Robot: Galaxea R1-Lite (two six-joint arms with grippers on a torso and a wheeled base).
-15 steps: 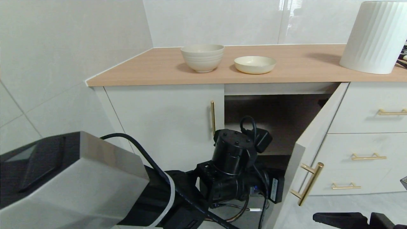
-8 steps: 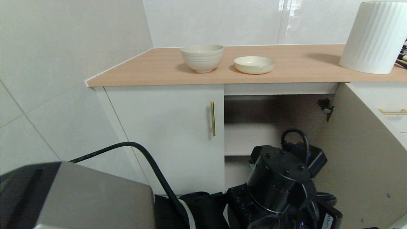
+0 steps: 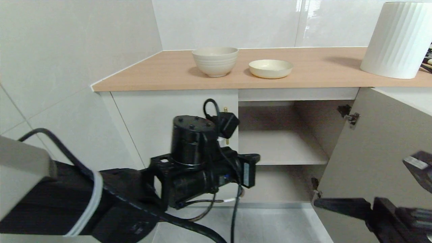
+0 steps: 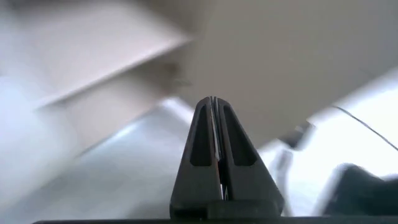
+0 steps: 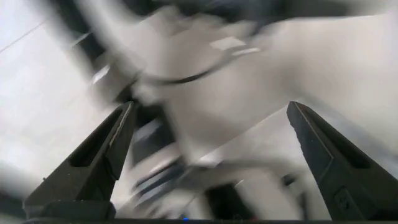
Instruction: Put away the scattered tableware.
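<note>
A cream ribbed bowl (image 3: 215, 60) and a shallow cream dish (image 3: 270, 68) stand side by side on the wooden countertop (image 3: 162, 76). Below them the right cabinet door (image 3: 371, 152) is swung wide, showing a bare shelf (image 3: 280, 146). My left arm's wrist (image 3: 199, 158) hangs in front of the closed left door, well below the bowl. In the left wrist view my left gripper (image 4: 212, 101) is shut with nothing between its fingers. My right gripper (image 5: 210, 107) stands wide open and empty; that arm (image 3: 368, 209) is low beside the open door.
A tall white ribbed cylinder (image 3: 398, 40) stands on the counter's far right. A tiled wall (image 3: 67, 67) closes off the left side. The open door juts out toward me at the right. Pale floor (image 3: 263, 226) lies in front of the cabinet.
The cabinet door has swung from partly open to wide open. My left arm went right with it, then moved back left and up. My right arm has come up at the lower right.
</note>
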